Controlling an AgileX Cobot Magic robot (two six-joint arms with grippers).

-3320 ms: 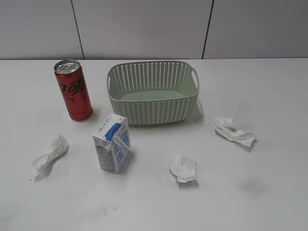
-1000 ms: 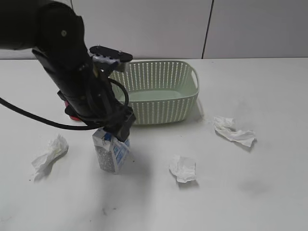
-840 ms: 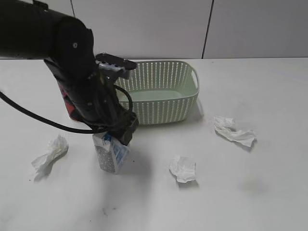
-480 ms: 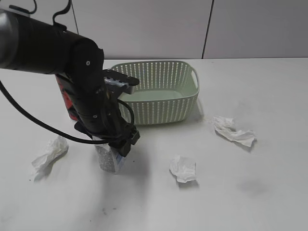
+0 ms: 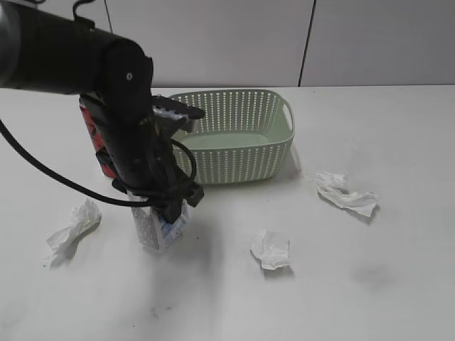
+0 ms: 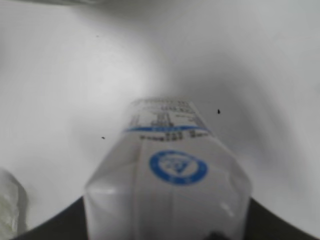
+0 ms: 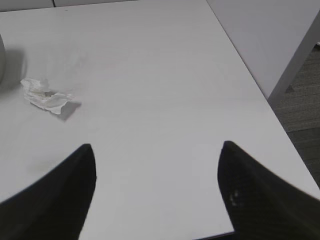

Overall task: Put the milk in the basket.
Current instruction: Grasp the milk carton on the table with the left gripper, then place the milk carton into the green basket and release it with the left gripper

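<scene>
The left gripper point(image 5: 165, 206) sits over the top of the milk point(image 5: 158, 227), left of centre in the exterior frame. The carton hangs just off the table point(image 5: 398, 142), tilted a little, with a dark finger on either side of it in the left wrist view — the fingers clamp it. The basket point(image 5: 227, 135) sits above and right of the carton, apart from it. The right gripper point(image 7: 157, 195) hangs over bare table, fingers spread apart — nothing between them.
</scene>
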